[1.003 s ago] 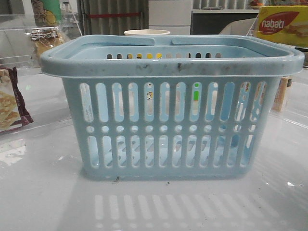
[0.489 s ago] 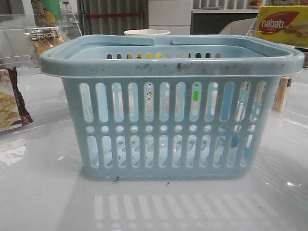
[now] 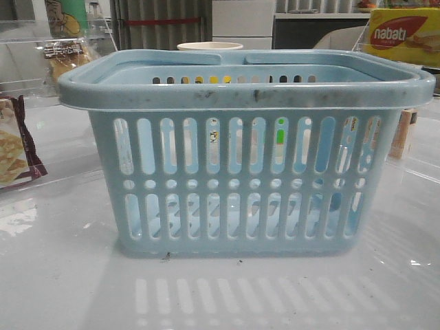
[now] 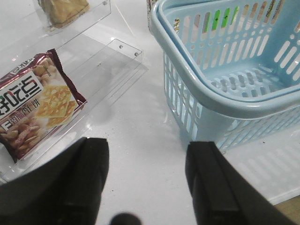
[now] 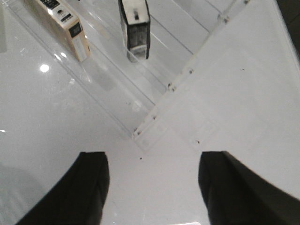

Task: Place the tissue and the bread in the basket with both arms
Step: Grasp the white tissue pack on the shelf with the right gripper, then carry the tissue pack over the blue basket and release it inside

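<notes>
The light-blue basket (image 3: 240,172) stands in the middle of the table and also shows in the left wrist view (image 4: 225,89), with nothing visible inside. The bread (image 3: 65,58), golden-brown in a clear wrapper, sits on a clear shelf at the back left; its lower part shows in the left wrist view (image 4: 63,9). A small blackish-grey pack, the tissue (image 5: 134,30), sits on a clear shelf in the right wrist view. My left gripper (image 4: 147,154) is open and empty over bare table beside the basket. My right gripper (image 5: 152,164) is open and empty over the table, short of the tissue.
A maroon-edged cracker packet (image 4: 37,103) lies in a clear tray left of the basket. A beige box (image 5: 61,28) stands near the tissue. A yellow nabati box (image 3: 402,34) is at the back right. A pale cup (image 3: 210,47) stands behind the basket.
</notes>
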You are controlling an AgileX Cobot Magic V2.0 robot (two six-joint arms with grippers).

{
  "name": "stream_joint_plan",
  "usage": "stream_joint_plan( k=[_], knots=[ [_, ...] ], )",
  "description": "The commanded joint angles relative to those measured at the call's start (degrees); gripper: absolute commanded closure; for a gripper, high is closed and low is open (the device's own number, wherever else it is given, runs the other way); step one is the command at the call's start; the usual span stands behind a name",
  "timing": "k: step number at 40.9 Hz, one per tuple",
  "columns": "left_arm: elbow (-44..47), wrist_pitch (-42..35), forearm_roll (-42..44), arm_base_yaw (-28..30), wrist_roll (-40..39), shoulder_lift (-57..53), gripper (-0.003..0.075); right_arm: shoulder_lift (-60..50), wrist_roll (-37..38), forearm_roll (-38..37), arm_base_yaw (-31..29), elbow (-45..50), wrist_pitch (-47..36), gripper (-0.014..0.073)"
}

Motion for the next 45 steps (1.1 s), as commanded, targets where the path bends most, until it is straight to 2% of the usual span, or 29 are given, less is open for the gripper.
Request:
stream_joint_plan(
  k=[1,15,22,30,32,39,41,45],
  knots=[
    [-1.62,-4.50,-0.84,-0.48,0.15,0.41,0.0285,4.20,-0.37,-0.48,-0.49,-6.53,-3.93,0.0066],
    [-1.62,-4.50,-0.84,-0.48,0.15,0.41,0.0284,20.44,-0.37,1.78,-0.49,-19.20,-6.73,0.0090],
    [-1.62,-4.50,-0.84,-0.48,0.15,0.41,0.0284,25.27,-0.37,3.51,-0.49,-22.51,-9.74,0.0134],
    [-1.62,-4.50,-0.84,-0.48,0.15,0.41,0.0285,28.40,-0.37,3.51,-0.49,-23.27,-13.83,0.0143],
    [-1.62,-4.50,-0.84,-0.48,0.15,0.41,0.0285,28.53,-0.37,3.56,-0.43,-23.27,-13.82,0.0168],
    [-1.62,-4.50,-0.84,-0.48,0.15,0.41,0.0284,27.43,-0.37,3.82,-0.19,-23.27,-12.44,0.0371],
    [-1.62,-4.50,-0.84,-0.48,0.15,0.41,0.0285,26.53,-0.37,3.82,0.10,-23.27,-11.65,0.0403],
    [-1.62,-4.50,-0.84,-0.48,0.15,0.41,0.0285,23.81,-0.37,3.82,0.86,-23.27,-9.99,0.0411]
  ],
)
